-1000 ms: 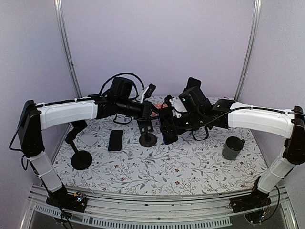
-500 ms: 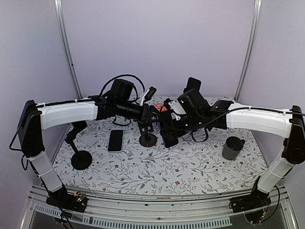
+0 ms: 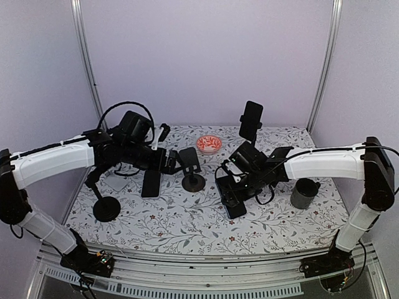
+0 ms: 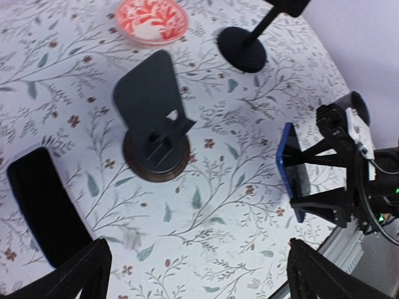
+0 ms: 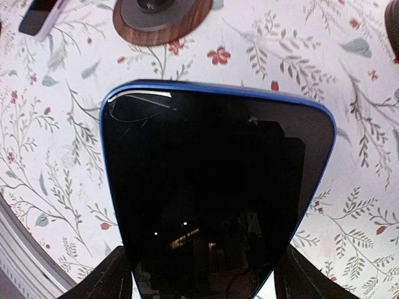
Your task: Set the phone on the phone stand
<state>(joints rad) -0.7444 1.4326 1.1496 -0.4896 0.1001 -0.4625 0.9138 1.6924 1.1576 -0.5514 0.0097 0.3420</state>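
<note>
Your left fingers (image 4: 75,274) have sprung wide, let go of the phone and backed off; the phone stand sits free ahead of them. Your right fingers (image 5: 112,277) still clamp the phone (image 5: 218,187), low over the bench (image 3: 187,224). Placement looks still pending.

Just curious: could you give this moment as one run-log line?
left tool: open, empty | right tool: holds blue-edged phone | phone stand: empty | task: pending

Left arm (image 3: 56,161) and right arm (image 3: 324,163): white shells, black joints, looping cables (image 3: 123,103); left gripper (image 4: 202,271) seemingly black.
</note>
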